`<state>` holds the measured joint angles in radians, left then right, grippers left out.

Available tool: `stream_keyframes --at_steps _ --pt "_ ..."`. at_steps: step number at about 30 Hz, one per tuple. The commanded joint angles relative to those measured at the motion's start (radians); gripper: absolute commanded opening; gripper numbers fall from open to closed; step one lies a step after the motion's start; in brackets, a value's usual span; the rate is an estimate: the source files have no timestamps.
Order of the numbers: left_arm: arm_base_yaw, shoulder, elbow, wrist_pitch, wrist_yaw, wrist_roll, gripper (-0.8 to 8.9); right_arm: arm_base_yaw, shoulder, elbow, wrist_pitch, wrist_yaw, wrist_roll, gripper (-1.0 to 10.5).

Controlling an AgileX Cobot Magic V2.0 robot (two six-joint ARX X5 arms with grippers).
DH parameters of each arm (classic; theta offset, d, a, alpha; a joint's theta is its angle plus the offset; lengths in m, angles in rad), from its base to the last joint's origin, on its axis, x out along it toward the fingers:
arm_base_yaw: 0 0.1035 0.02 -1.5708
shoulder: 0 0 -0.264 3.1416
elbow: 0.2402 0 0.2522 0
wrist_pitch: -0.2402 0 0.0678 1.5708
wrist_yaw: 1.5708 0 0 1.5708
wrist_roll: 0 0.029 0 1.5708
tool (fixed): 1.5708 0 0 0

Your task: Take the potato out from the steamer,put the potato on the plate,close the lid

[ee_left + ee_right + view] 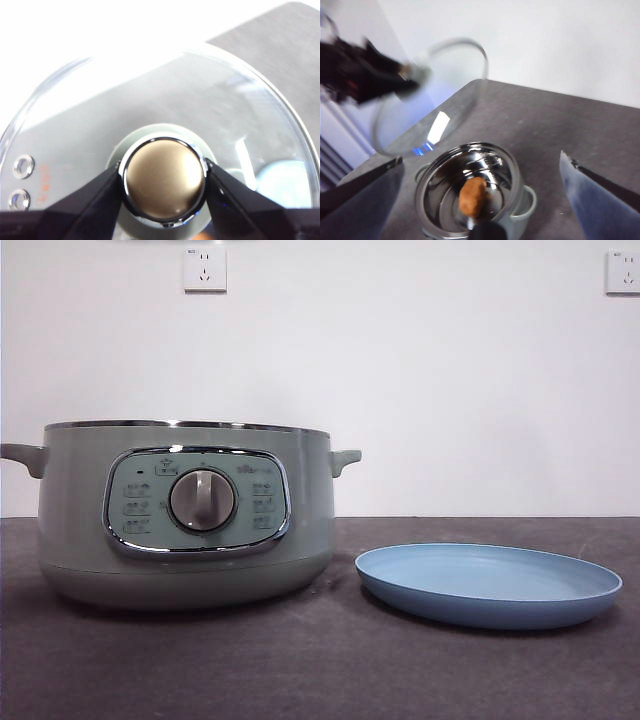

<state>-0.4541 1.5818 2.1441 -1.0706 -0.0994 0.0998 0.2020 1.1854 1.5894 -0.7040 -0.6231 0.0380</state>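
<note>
The potato (pixel 472 196) lay inside the open steamer (pixel 470 192), on its shiny metal floor, well below the right gripper (pixel 480 200) and roughly between its two jaws as seen from that wrist. Those jaws were spread wide and held nothing, hanging above the pot. The left gripper (pixel 162 182) was clamped on the knob (pixel 163 180) of the lid (pixel 240 125), one jaw pressed to each side of the knob's chrome band; from the right wrist the lid (pixel 432 100) showed tilted in the air, off the pot and up beside it, with the dark left arm (pixel 360 70) blurred behind it. From the front, the steamer (pixel 185 515) stood on the dark grey table (pixel 320 670) with its dial (pixel 202 500) facing me, and the blue plate (pixel 488 585) sat just beside it, bare, not touching. Neither arm showed in that view. Behind was a white wall (pixel 420 370) with two sockets (pixel 204 268).
</note>
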Motion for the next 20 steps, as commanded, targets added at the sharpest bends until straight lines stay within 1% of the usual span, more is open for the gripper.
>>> stream_keyframes --at_steps 1,4,6,9,10,12,17,20 --pt "0.010 -0.023 0.175 -0.084 -0.127 0.061 -0.08 0.047 0.038 0.005 0.021 0.024 0.023 6.3" --pt "0.011 -0.023 0.308 -0.210 -0.277 0.066 -0.08 0.125 0.092 0.016 0.027 0.100 0.024 6.3" --pt "0.012 -0.026 0.377 -0.288 -0.391 0.065 -0.08 0.195 0.148 0.041 0.026 0.159 0.020 6.3" --pt "0.012 -0.052 0.404 -0.318 -0.538 0.065 -0.08 0.285 0.243 0.102 0.008 0.241 -0.002 6.3" --pt "0.012 -0.062 0.404 -0.318 -0.568 0.065 -0.08 0.311 0.275 0.127 -0.004 0.263 -0.012 6.3" --pt "0.012 -0.082 0.404 -0.319 -0.604 0.065 -0.08 0.373 0.359 0.198 -0.043 0.316 -0.040 6.3" --pt "0.012 -0.115 0.404 -0.321 -0.605 0.065 -0.08 0.500 0.561 0.378 -0.140 0.462 -0.100 6.3" --pt "0.012 -0.123 0.404 -0.321 -0.605 0.065 -0.08 0.546 0.667 0.462 -0.167 0.520 -0.119 6.3"
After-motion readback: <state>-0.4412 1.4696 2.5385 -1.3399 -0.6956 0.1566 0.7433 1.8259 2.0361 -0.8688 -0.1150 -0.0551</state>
